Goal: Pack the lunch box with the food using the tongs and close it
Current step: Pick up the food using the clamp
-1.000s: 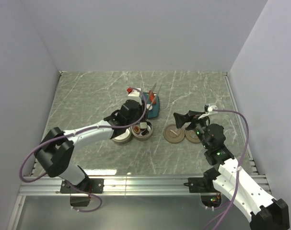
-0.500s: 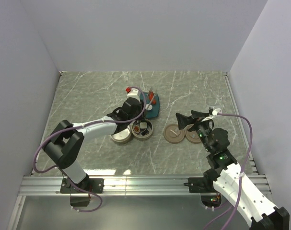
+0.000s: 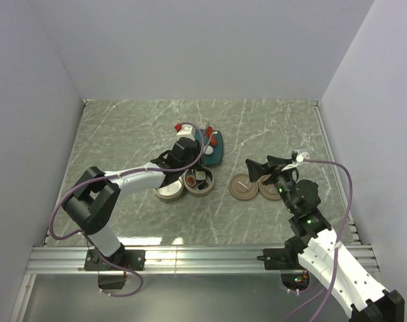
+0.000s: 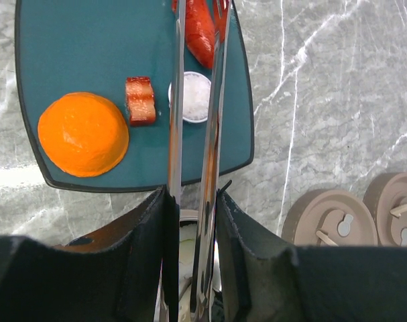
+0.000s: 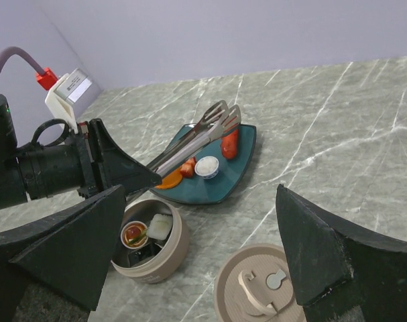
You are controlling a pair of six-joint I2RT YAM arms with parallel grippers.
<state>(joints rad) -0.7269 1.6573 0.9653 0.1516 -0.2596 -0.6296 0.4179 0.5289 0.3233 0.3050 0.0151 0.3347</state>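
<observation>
1. The right gripper (image 5: 200, 201) hangs with its fingers spread wide and nothing between them, high above two lids (image 3: 243, 188) that lie side by side on the table (image 3: 123, 134).
2. Left of the lids stand two open tins, touching each other. The right tin (image 5: 156, 265) holds a white piece (image 5: 161, 227), a black piece (image 5: 146, 251) and a red-orange bit (image 5: 134, 233). What is in the left tin (image 3: 168, 192) cannot be told.
3. The left gripper (image 4: 193, 201) pinches the tongs (image 4: 175, 134) partway along. Their arms are pressed nearly together and reach from over the right tin out over the plate (image 4: 89, 54).
4. The plate sits just beyond the tins. On it are an orange ball (image 4: 82, 134), a red-brown piece (image 4: 141, 100), a small white cup (image 4: 190, 97) and, farthest, a sausage (image 4: 200, 27).
5. The tong tips are over the sausage; whether they touch it cannot be told.
</observation>
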